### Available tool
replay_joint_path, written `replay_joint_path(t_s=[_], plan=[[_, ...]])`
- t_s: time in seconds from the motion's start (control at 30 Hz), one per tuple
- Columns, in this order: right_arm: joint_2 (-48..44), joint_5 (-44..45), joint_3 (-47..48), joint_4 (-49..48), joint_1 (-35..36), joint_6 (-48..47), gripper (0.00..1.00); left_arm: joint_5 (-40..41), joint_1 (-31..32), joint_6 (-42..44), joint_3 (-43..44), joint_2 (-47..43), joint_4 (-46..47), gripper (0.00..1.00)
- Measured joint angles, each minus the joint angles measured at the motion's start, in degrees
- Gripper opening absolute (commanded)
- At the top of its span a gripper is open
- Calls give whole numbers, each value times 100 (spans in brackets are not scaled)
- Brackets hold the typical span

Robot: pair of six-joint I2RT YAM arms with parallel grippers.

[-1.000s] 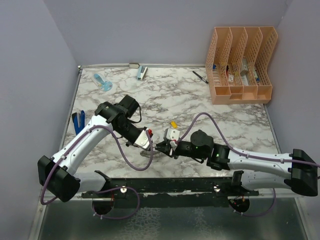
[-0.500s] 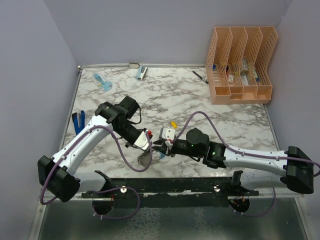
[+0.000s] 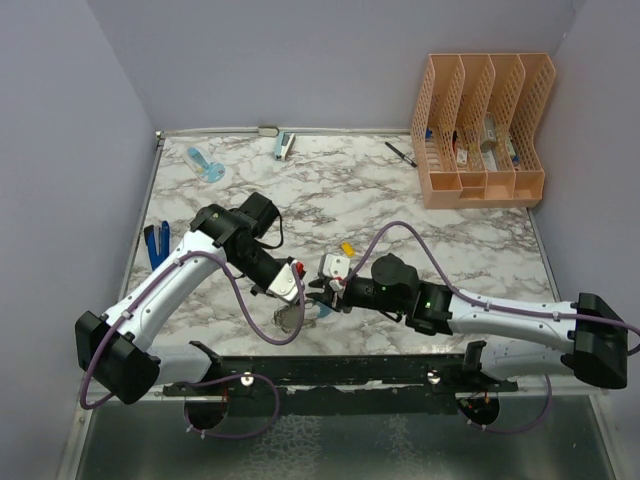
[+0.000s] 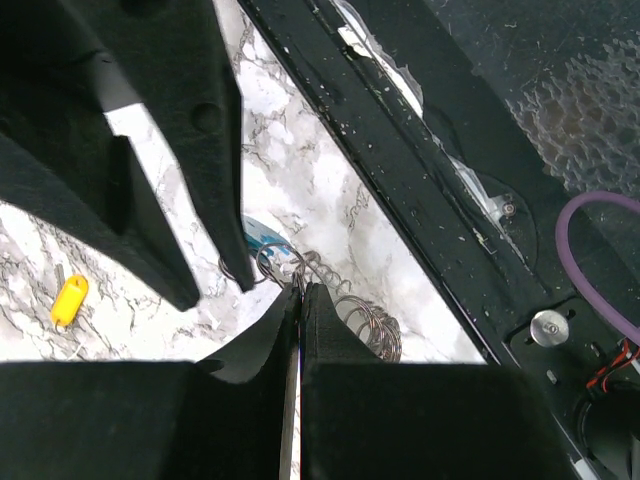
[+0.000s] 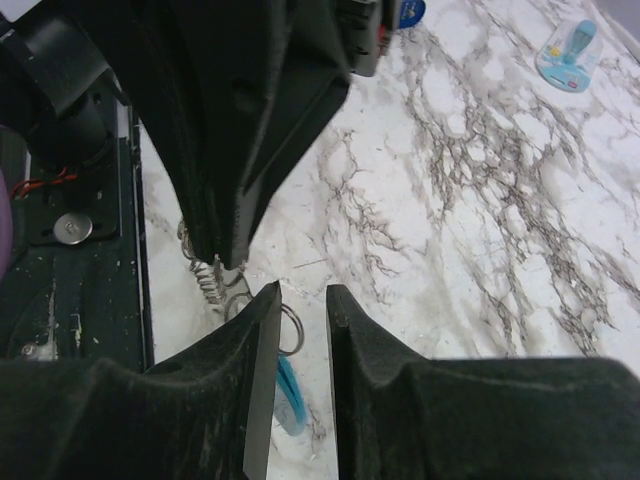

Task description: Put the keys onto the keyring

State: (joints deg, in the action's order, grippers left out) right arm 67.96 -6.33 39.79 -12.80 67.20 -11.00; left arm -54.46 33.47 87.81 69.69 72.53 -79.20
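Note:
The keyring [image 3: 290, 316], a gray coiled loop with a light-blue section [image 3: 322, 312], is near the table's front edge. My left gripper [image 3: 287, 298] is shut on its wire; the left wrist view shows the jaws [image 4: 300, 290] pinching a ring with the coil [image 4: 362, 322] beside them. My right gripper [image 3: 318, 296] is open by a narrow gap [image 5: 300, 292], its tips on either side of a small ring [image 5: 291, 326] and the blue piece [image 5: 288, 395], holding nothing. The yellow key [image 3: 347, 249] lies loose on the marble behind them; it also shows in the left wrist view [image 4: 70, 300]. The black key is not visible.
An orange file organizer [image 3: 485, 130] stands at the back right, with a black pen [image 3: 401, 153] beside it. A blue-handled tool [image 3: 156, 245] lies at the left edge. A light-blue item [image 3: 205, 163] and a small blue-gray object [image 3: 284, 147] lie at the back. A black rail [image 3: 340, 370] runs along the front.
My right gripper has barely moved, still beside the left gripper and the keyring. The keyring's light-blue section now shows. The left arm has barely moved.

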Motion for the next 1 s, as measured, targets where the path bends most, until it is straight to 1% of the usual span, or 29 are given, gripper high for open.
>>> replay_joint_path(t_s=[0.17,0.4,0.6,1.0], plan=[[-184,-179,-13,76,-358,201,31,37,2,0,0,-7,-2,0],[-216,-964,-92,24,-1040,623,35,101,15,2,4,-22,-4,0],[42,-1617,-72,76,-1073,841,36,151,39,2,4,-22,-20,0],[-74,-2446,46,219,-1172,1165,34,251,63,4,7,-22,-61,0]])
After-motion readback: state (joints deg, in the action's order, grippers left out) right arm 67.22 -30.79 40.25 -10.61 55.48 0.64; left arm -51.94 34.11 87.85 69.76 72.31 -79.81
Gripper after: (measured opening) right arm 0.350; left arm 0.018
